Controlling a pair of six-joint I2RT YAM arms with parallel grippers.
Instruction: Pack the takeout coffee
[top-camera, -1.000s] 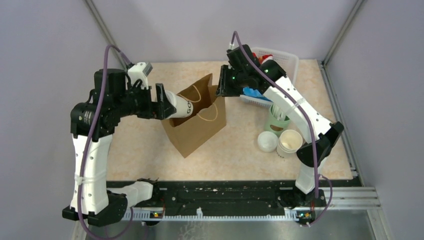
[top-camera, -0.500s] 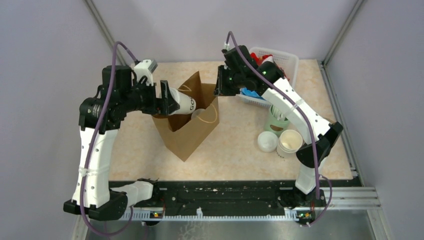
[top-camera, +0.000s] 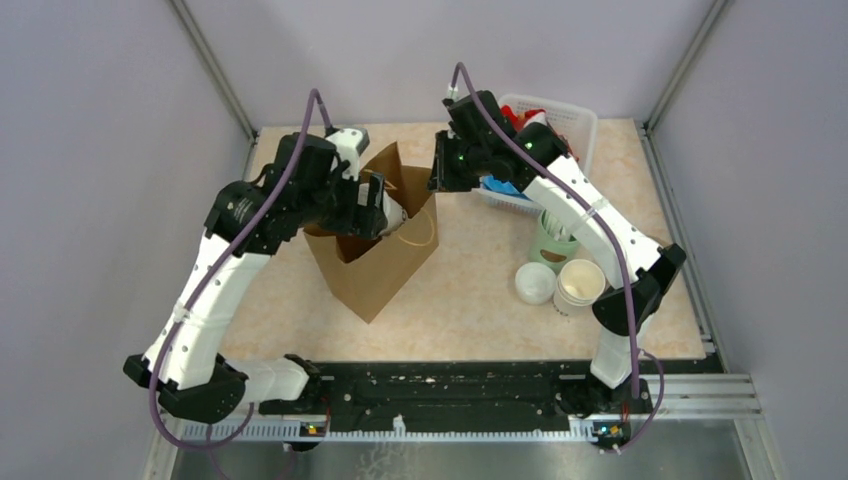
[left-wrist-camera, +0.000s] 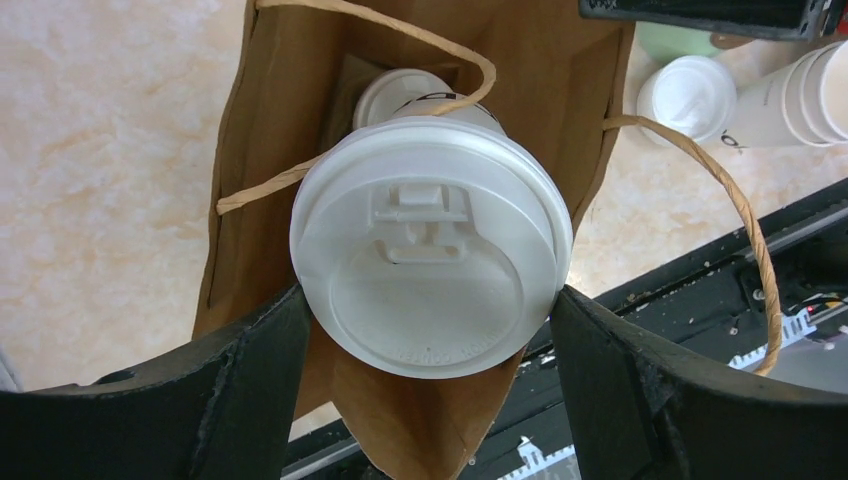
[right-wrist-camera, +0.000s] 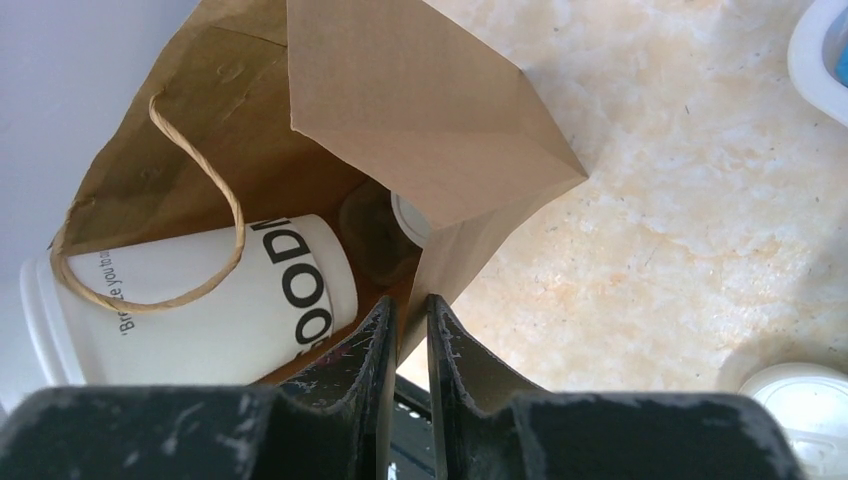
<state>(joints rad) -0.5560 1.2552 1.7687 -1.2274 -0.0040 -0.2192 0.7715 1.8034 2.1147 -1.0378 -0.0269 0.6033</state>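
The takeout coffee (left-wrist-camera: 430, 260) is a white lidded paper cup with black lettering. My left gripper (left-wrist-camera: 430, 330) is shut on it just under the lid and holds it in the mouth of the brown paper bag (top-camera: 385, 260). The cup also shows in the top view (top-camera: 392, 215) and in the right wrist view (right-wrist-camera: 200, 300), tilted, its base down inside the bag. My right gripper (right-wrist-camera: 408, 340) is shut on the bag's upper edge (right-wrist-camera: 440, 270), holding the mouth open; it shows in the top view (top-camera: 445, 178). Another lidded cup (left-wrist-camera: 405, 90) lies deeper in the bag.
A stack of nested lidless cups (top-camera: 580, 285) and a loose white lid (top-camera: 534, 282) stand at the right. A green holder (top-camera: 552, 245) sits behind them. A white basket (top-camera: 555, 125) with red and blue items is at the back right.
My left arm has swung right and turned the cup from lying sideways at the bag's left edge to pointing down into the mouth. The right gripper has kept its hold on the bag.
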